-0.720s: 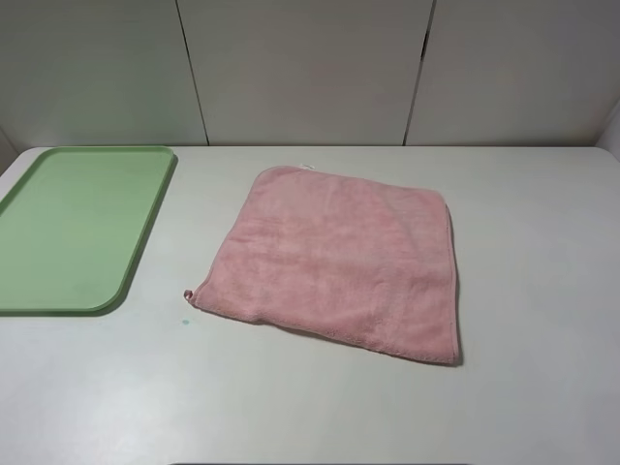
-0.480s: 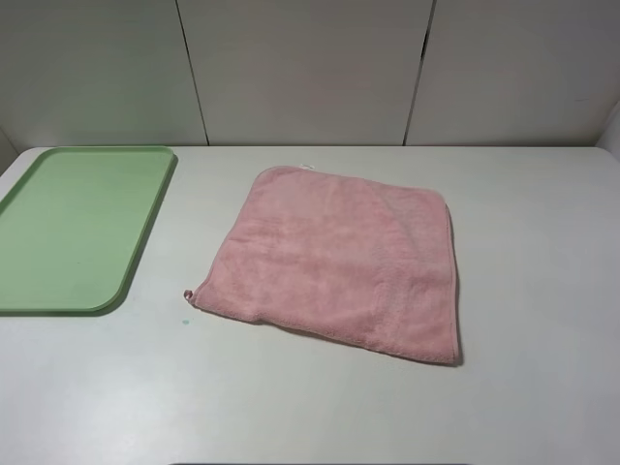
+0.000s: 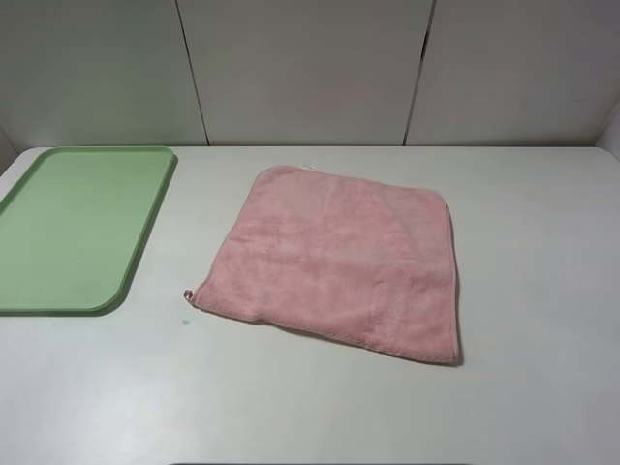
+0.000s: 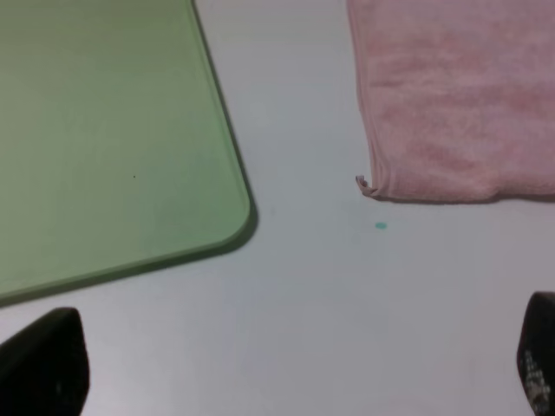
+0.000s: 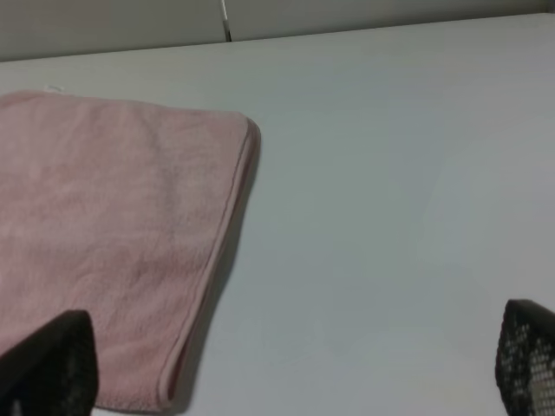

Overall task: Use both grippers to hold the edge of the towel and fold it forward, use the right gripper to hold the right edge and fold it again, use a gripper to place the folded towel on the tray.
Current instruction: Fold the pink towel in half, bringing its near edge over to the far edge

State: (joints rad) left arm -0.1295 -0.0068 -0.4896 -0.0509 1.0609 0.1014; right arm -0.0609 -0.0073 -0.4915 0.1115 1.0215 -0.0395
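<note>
Plush sq. towel (image 3: 339, 262), flat rect. tray (image 3: 68, 228)

You have soft, even light from overhead, so in the high view the towel (image 3: 339, 262) and pale table (image 3: 533, 232) read sharply, with only a thin shadow under the towel's near and right edges. Your wrist views are softer. There the tray (image 4: 236, 186) throws a narrow dark shadow round its corner, and the fingertips (image 4: 42, 364) of the left gripper (image 4: 286, 368) and right gripper (image 5: 282, 364) are dark, out-of-focus blobs.
</note>
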